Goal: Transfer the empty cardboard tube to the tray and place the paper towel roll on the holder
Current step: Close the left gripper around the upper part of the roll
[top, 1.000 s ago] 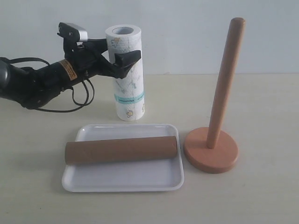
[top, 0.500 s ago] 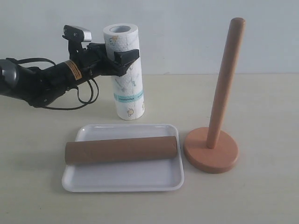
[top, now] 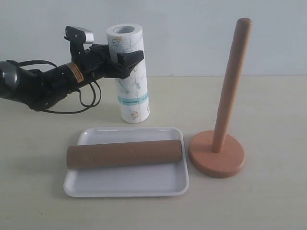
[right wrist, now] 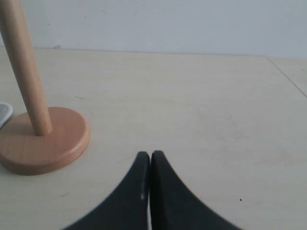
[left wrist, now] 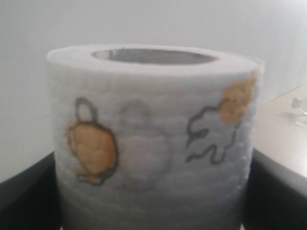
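The paper towel roll (top: 130,79) stands behind the tray, leaning slightly. My left gripper (top: 126,54) grips it near its top; in the left wrist view the roll (left wrist: 153,143) fills the space between the dark fingers (left wrist: 29,191), which press on both its sides. The empty cardboard tube (top: 124,153) lies lengthwise across the white tray (top: 124,186). The holder (top: 217,154) stands right of the tray with its pole (top: 231,81) bare. My right gripper (right wrist: 150,157) is shut on nothing, well above the table near the holder (right wrist: 48,139); the exterior view does not show it.
The left arm's black cables (top: 84,103) hang in loops above the table left of the roll. A sliver of the tray's rim (right wrist: 4,114) shows beside the holder base in the right wrist view. A pale wall stands behind the table.
My left gripper has sunk a little and closed on the roll's upper part; the roll now leans slightly left. Tube, tray and holder have not moved.
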Tool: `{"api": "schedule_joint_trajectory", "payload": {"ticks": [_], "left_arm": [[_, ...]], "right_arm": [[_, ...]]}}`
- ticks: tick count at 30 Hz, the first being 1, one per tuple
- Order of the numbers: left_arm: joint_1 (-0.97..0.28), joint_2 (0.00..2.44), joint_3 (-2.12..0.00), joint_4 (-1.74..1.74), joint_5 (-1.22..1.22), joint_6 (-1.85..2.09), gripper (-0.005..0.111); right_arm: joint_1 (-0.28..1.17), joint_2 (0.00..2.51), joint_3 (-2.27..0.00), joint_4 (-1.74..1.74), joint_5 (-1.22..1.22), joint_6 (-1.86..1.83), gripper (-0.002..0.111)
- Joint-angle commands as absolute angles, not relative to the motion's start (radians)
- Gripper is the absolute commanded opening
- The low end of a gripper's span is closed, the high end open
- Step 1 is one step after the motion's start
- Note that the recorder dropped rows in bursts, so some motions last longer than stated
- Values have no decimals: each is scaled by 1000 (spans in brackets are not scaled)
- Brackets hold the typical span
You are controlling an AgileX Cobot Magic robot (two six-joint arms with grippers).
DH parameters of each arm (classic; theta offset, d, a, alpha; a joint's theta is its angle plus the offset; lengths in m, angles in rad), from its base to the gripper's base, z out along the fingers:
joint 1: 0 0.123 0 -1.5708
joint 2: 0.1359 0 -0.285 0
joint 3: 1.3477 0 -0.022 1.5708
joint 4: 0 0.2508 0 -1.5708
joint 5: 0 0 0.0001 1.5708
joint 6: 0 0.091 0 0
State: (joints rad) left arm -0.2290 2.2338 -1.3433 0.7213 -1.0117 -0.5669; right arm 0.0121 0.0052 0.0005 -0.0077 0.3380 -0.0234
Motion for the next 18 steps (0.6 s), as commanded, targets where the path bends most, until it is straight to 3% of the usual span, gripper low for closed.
{"api": "schedule_joint_trajectory", "payload": {"ticks": [1,18], "left_arm": [[-232,2230,-1350,713,-1112,-580,4],[-232,2230,-1350,670,-1103,-580,4]], "right_arm": [[9,0,0,-10,330,-22,0],[9,0,0,-10,330,-22,0]]}}
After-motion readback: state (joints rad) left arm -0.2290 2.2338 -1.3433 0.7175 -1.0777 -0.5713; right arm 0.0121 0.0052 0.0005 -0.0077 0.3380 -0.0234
